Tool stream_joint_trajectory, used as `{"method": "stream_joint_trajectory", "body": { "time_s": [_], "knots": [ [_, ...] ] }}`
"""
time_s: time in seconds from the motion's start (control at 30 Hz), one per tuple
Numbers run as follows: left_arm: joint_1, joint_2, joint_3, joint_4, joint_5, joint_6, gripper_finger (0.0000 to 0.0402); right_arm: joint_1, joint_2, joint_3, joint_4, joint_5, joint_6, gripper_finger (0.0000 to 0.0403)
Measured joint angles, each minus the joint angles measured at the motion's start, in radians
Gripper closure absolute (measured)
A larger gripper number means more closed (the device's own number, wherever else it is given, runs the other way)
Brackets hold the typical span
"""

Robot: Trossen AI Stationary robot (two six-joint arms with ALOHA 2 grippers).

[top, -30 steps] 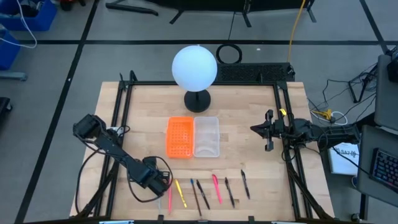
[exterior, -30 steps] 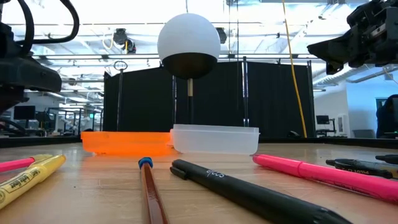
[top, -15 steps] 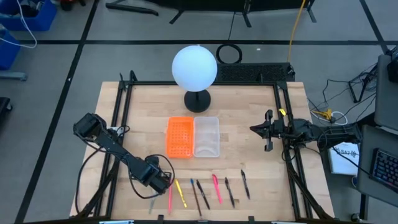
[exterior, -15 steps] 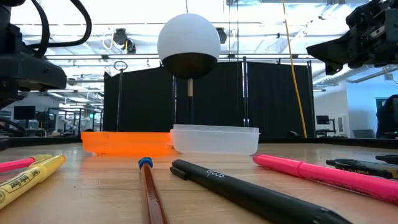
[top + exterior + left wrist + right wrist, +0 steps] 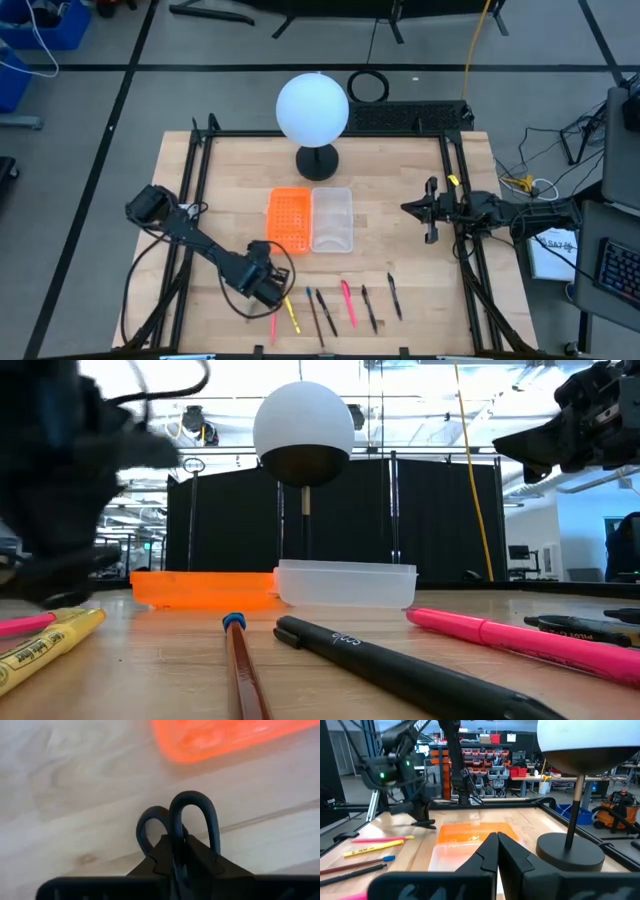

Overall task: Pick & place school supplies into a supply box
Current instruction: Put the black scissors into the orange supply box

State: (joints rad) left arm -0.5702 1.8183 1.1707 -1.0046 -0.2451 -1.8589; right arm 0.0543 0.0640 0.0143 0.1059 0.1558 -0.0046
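Left hand (image 5: 177, 862) near orange tray (image 5: 225, 737)

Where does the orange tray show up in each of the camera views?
High view: orange tray at mid-table, touching the clear box's left side.
Low view: left of centre, in the far row beside the clear box.
Left wrist view: ahead of the fingers, past the scissors they hold.
Right wrist view: straight ahead, just beyond the clear box.
Shared landmark: the white globe lamp, seen in all but the left wrist view.
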Motion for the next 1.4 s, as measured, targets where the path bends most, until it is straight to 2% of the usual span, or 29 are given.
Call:
{"method": "stream_joint_trajectory", "body": {
  "time_s": [0.3,0.57,0.63,0.8,0.93,1.03,1.13,1.4],
  "knots": [
    [0.143,-0.002,0.227,-0.011,-0.066,0.269,0.0369,0.0,0.003,0.0,-0.014,0.0,0.001,0.0403],
    [0.344,-0.006,0.45,0.027,-0.107,0.59,0.0368,0.0,0.003,0.0,-0.013,0.0,0.001,0.0403],
    [0.398,-0.007,0.459,0.092,-0.144,0.629,0.0368,0.0,0.003,0.0,-0.013,0.0,0.001,0.0403],
    [0.51,0.021,0.447,0.265,-0.144,0.72,0.0368,0.0,0.003,0.0,-0.013,0.0,-0.007,0.0403],
    [0.572,0.097,0.444,0.342,-0.073,0.762,0.0367,0.0,0.003,0.0,-0.013,0.0,-0.007,0.0403],
    [0.613,0.15,0.444,0.364,0.001,0.773,0.0367,0.0,0.005,0.0,-0.013,0.0,-0.007,0.0403],
    [0.639,0.189,0.444,0.364,0.032,0.778,0.0367,0.0,0.009,0.0,-0.01,0.0,-0.007,0.0403],
    [0.675,0.23,0.444,0.367,0.036,0.801,0.0367,0.0,0.009,0.0,-0.012,0.0,-0.007,0.0403]
  ]
}}
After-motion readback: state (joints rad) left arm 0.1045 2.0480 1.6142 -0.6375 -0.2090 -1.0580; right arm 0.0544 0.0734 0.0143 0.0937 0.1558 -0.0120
